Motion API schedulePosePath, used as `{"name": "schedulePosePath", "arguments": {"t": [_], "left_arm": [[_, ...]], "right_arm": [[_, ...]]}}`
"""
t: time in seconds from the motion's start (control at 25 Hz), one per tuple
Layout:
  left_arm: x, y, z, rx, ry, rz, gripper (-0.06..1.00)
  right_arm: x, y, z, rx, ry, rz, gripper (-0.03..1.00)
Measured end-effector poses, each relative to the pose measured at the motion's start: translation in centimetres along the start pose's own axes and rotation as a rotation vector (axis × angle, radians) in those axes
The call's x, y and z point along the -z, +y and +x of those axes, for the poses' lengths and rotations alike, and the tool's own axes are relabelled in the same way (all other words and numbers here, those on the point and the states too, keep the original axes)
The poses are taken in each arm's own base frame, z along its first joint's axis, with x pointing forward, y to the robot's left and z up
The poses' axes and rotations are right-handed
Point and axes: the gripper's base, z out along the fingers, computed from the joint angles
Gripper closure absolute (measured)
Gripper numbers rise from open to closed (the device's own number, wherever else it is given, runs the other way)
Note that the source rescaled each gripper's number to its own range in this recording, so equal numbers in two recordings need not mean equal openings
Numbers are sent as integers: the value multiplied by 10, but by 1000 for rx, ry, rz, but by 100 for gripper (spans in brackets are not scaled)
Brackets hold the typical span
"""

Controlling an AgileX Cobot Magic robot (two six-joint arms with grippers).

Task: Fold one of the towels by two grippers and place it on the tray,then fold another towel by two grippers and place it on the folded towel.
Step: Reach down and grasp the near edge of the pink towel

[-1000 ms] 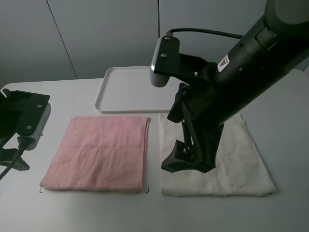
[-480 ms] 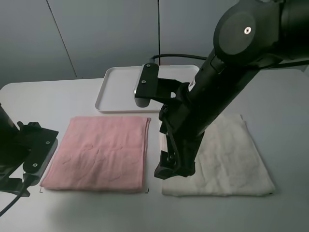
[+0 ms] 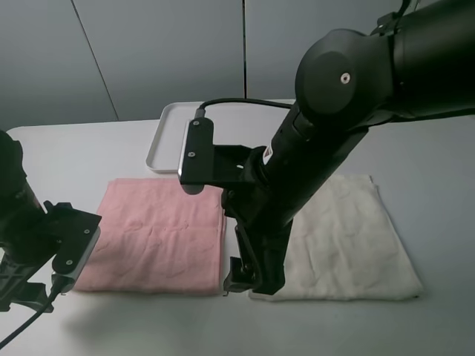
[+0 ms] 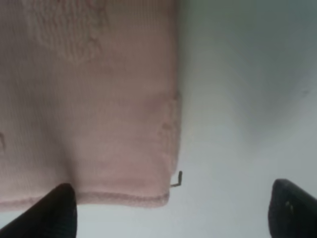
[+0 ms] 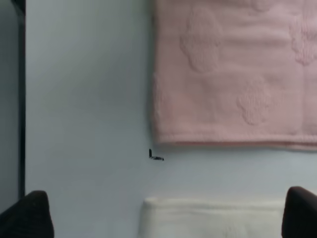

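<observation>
Both arms are matte black. The right arm (image 3: 315, 159) swells into a rounded joint housing (image 3: 356, 67) with one pale screw (image 3: 341, 77). At seven o'clock from that screw sits a small red-and-white sticker (image 3: 267, 154), possibly a warning mark. A grey-edged camera block (image 3: 194, 148) carries a looping black cable (image 3: 237, 101). The right gripper (image 3: 249, 276) has blunt black fingers. The left arm (image 3: 15, 211) bears a similar screwed block (image 3: 73, 239).

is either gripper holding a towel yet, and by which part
Nothing is held. The left gripper and right gripper are both open, near the pink towel's front corners.
</observation>
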Motion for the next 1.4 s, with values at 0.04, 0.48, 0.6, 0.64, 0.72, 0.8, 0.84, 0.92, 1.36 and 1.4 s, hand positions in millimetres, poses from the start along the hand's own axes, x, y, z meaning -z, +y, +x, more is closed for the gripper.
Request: {"name": "schedulePosePath", "arguments": {"t": [0.04, 0.48, 0.6, 0.64, 0.72, 0.8, 0.84, 0.92, 1.36, 1.4], "left_arm": [[-2, 1, 0, 0, 0, 0, -5], [-11, 3, -1, 0, -1, 0, -5], [-11, 3, -1, 0, -2, -4, -5], [-11, 3, -1, 0, -2, -6, -5], [-11, 3, -1, 0, -3, -10, -5], [-11, 4, -1, 0, -6, -19, -5], [-11, 5, -1, 0, -7, -24, -5], [-11, 5, -1, 0, -9, -30, -5], [-17, 7, -2, -2, -5, -22, -5], [-17, 8, -2, -2, -6, -23, -5]], "right_arm": [[-1, 3, -2, 23, 0, 5, -3], [-7, 17, -12, 131, 18, 14, -3], [-17, 18, -11, 133, 41, -4, -3], [-23, 19, -10, 140, 55, -14, -3], [-33, 21, -11, 154, 82, -32, -3], [-42, 21, -16, 151, 96, -40, -3], [-46, 19, -19, 143, 99, -42, -3], [-52, 16, -25, 126, 102, -46, -3], [-81, 12, -26, 132, 174, -85, -3], [-84, 14, -26, 140, 181, -91, -3]]}}
